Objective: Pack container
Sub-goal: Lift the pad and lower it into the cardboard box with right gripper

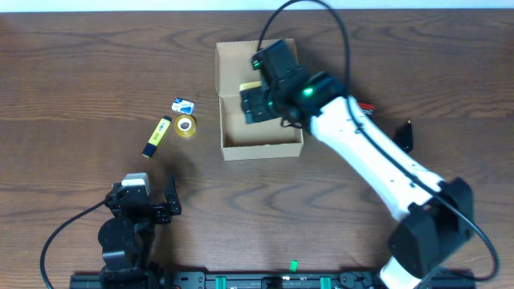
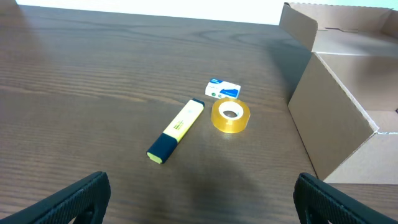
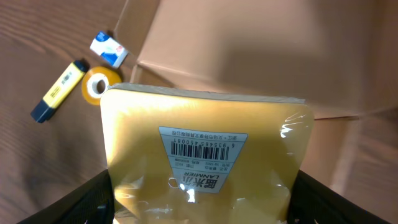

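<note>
container (image 1: 259,136), a plain tan cardboard box, sits open on the dark wooden desk (image 1: 80,80), in the far middle of the overhead view. its flap lid lies folded back flat on the far side. the left wrist view shows its near corner and side wall at the right edge.

the right tool (image 3: 205,202) hangs over the container's far half, above the line where the lid joins the box. its two fingers are closed on a yellow packet (image 3: 205,124) from either side. the packet is glossy and flat, with a white barcode label facing the wrist camera. from overhead only a sliver of yellow shows at the far side of the tool. i cannot tell whether the packet touches the box floor.

three small things lie together on the desk, left of the container and apart from it. a yellow highlighter (image 1: 157,136) with a dark cap lies at a slant, nearest the front. a roll of clear tape (image 1: 185,126) lies flat just beside the highlighter's yellow end. a small blue and white pack (image 1: 183,105) lies just beyond the tape.

the left tool (image 2: 205,208) is low at the near left of the desk, well apart from those things. its fingers are spread wide with nothing between them.
</note>
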Robot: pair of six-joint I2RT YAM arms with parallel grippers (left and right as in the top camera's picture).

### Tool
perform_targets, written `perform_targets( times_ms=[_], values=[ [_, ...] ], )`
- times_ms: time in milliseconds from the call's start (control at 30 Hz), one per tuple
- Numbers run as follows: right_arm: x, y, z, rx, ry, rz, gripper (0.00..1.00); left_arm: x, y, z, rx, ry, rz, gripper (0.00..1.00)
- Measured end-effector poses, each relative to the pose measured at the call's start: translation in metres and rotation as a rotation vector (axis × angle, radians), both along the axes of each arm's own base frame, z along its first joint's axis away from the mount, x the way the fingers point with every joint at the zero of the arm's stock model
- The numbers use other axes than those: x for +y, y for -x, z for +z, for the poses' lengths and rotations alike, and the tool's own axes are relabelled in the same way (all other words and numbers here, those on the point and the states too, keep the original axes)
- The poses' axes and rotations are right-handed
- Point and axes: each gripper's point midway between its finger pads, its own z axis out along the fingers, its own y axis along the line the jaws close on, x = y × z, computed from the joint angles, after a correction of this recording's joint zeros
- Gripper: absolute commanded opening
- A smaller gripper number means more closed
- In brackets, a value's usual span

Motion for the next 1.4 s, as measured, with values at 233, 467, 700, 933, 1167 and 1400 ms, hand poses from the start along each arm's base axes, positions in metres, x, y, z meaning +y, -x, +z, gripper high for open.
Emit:
perform_targets(
  times_ms=[233,467,700,933,1167,1400],
  values=[
    [0.025,0.002,-0.051,0.066,0.042,-0.011,0.54,0.000,0.000,0.000,0.000,0.000,0.000,0.95],
    [0.034,0.003,-0.089,0.113,0.078,-0.019,0.54,0.000,0.000,0.000,0.000,0.000,0.000,0.95],
    [0.034,0.004,-0.100,0.137,0.080,-0.042,0.55,0.000,0.000,0.000,0.000,0.000,0.000,0.95],
    [0.034,0.010,-0.102,0.181,0.059,-0.083,0.55,0.000,0.000,0.000,0.000,0.000,0.000,0.95],
    [0.038,0.017,-0.103,0.223,0.035,-0.081,0.56,0.000,0.000,0.000,0.000,0.000,0.000,0.95],
    [0.036,0.024,-0.105,0.249,0.046,-0.076,0.60,0.000,0.000,0.000,0.000,0.000,0.000,0.95]
  ],
)
